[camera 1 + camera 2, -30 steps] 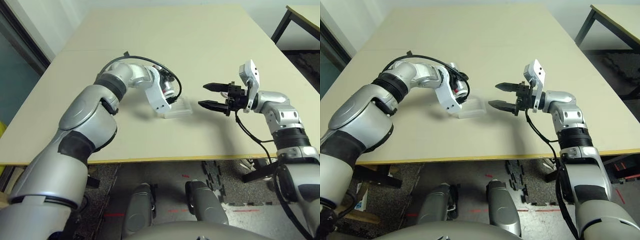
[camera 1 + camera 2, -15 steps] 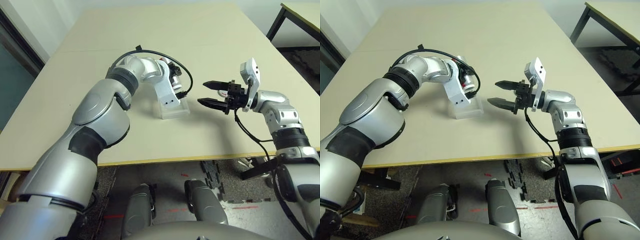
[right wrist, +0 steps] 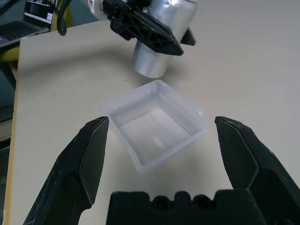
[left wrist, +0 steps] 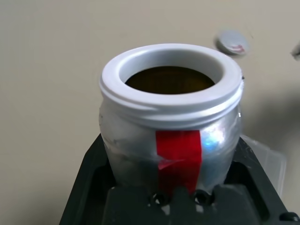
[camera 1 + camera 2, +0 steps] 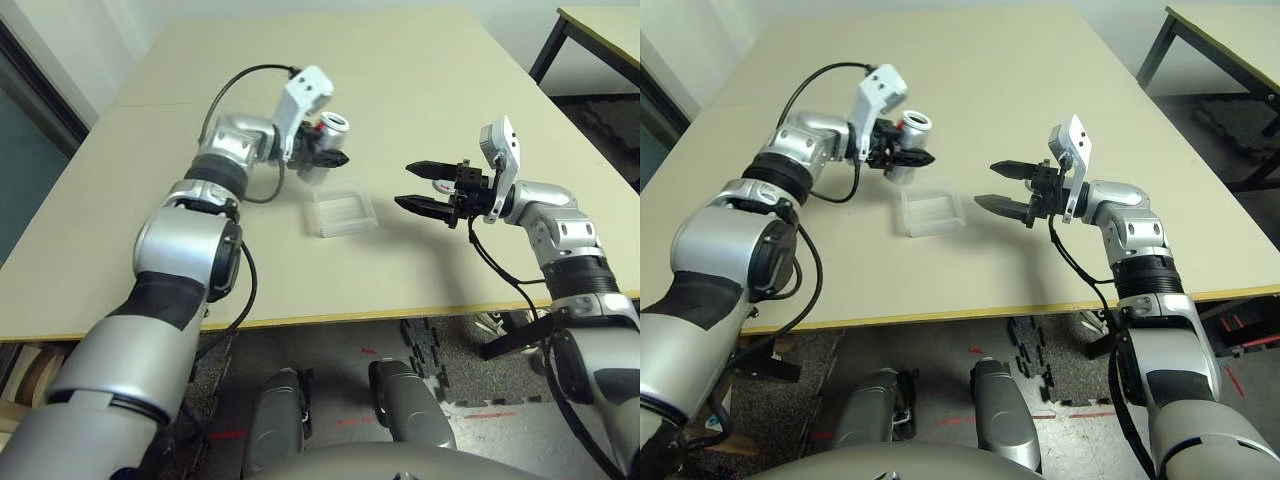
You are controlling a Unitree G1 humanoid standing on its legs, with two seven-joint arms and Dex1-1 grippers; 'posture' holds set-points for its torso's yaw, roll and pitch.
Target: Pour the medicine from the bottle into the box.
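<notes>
My left gripper [image 5: 322, 152] is clamped on the bottle [image 5: 322, 140] — uncapped, upright, just beyond the box's [image 5: 343, 212] far-left corner. My right gripper [image 5: 417, 189] hangs spread wide, right of the box — touching nothing.

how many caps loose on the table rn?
1: a round grey cap lying on the table beyond the bottle that the left claw holds.
</notes>
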